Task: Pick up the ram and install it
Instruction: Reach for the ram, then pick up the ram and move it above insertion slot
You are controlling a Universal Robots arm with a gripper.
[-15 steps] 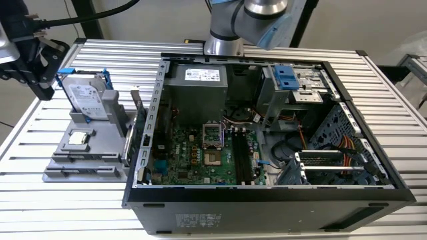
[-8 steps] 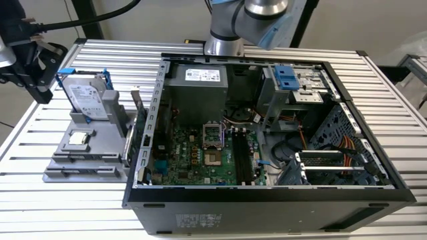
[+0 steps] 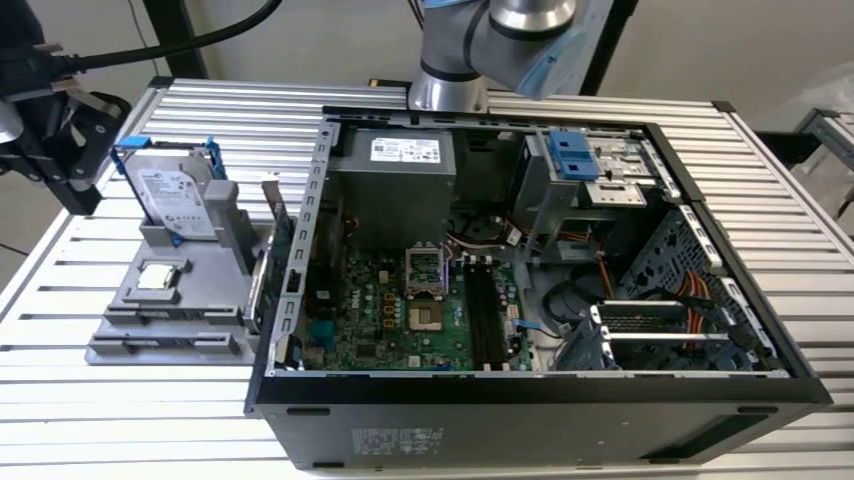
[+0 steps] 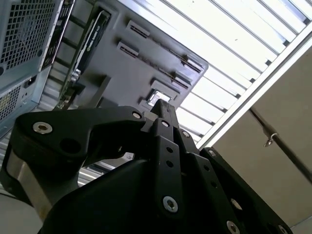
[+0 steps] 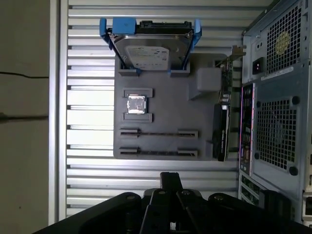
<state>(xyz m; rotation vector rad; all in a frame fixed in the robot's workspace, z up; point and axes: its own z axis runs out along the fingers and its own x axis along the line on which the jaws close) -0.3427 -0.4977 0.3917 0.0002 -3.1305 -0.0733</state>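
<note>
My gripper [image 3: 74,190] hangs high at the exterior view's left, above and beside the grey fixture tray [image 3: 200,290]. In both wrist views its black fingers [image 5: 170,178] press together, shut, with nothing between them [image 4: 163,108]. The tray's two long slots [image 5: 158,132] each hold a thin stick of ram. On the motherboard [image 3: 400,310] in the open computer case [image 3: 534,395], a long dark strip sits in the memory slots [image 3: 481,315].
The tray also holds a silver hard drive [image 5: 148,51] in a blue bracket, a small square processor chip [image 5: 136,105] and an expansion card [image 5: 220,134] on edge next to the case's rear panel [image 5: 273,131]. Everything rests on a slatted aluminium table [image 3: 120,400].
</note>
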